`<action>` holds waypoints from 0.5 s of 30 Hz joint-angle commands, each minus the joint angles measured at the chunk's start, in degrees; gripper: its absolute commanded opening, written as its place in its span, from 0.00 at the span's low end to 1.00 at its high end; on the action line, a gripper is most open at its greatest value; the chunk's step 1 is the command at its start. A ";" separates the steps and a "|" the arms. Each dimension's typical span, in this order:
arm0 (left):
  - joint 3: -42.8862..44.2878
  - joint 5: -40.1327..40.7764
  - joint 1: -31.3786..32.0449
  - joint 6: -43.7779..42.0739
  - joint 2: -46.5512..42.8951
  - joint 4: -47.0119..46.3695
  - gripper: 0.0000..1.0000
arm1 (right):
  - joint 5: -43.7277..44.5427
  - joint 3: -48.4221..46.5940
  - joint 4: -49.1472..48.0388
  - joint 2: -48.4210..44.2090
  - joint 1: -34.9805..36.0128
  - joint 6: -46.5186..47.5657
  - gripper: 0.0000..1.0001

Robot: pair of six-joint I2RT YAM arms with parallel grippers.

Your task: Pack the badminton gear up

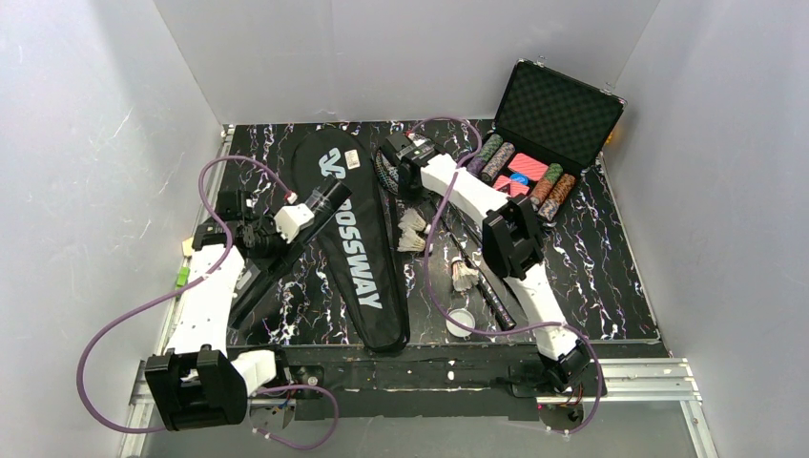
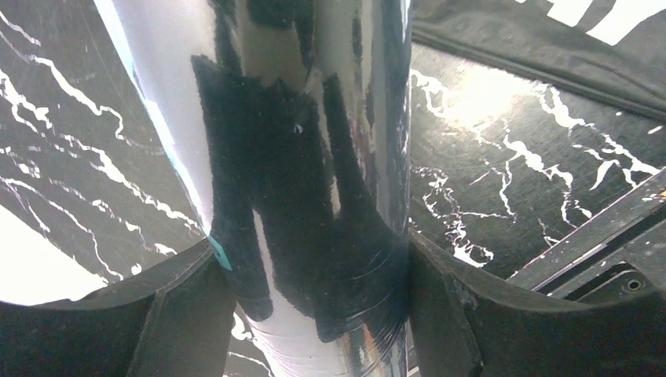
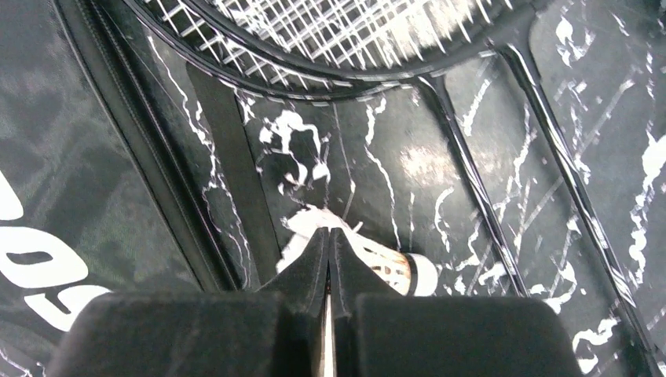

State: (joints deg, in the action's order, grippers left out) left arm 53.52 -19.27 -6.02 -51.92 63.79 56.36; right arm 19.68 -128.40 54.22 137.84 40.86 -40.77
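Spreading under everything: black tabletop [image 1: 611, 258] with white marble veins, metal rail [image 1: 630, 374] along near edge. Pale grey walls [image 1: 95, 143] close in left, back, right. Left gripper [image 2: 310, 263] partly open, fingers clamped on black tube [image 2: 298, 157], tube slanting across left edge of CROSSWAY bag [image 1: 348, 229]. Bag flat, centre-left. Three shuttlecocks [image 1: 412, 241], white lid [image 1: 460, 318], rackets [image 1: 482, 281] lie right of bag. Right gripper [image 3: 328, 234] jaws closed together at shuttlecock feathers; pinch unclear. Open chip case [image 1: 558, 114] in far right corner.
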 commanded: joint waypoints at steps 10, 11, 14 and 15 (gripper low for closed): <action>1.14 -19.90 5.14 -6.51 -4.46 -1.29 0.23 | 1.23 22.92 -1.54 -35.38 0.36 -2.27 0.01; 0.89 -21.86 5.13 -7.82 -5.33 -0.93 0.23 | 0.00 25.02 -2.29 -38.57 0.36 -2.63 0.01; -0.77 -25.83 5.17 -11.11 -7.68 -0.23 0.19 | -3.33 31.91 -5.12 -49.18 0.36 -4.61 0.01; -1.27 -27.14 5.16 -13.58 -8.49 1.08 0.16 | -4.21 34.60 -6.80 -52.83 0.36 -5.68 0.01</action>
State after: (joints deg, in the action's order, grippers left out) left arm 53.54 -35.83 -0.99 -57.74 59.61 55.75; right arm 19.22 -100.75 52.31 96.40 40.99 -42.76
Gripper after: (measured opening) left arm 0.646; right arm 0.022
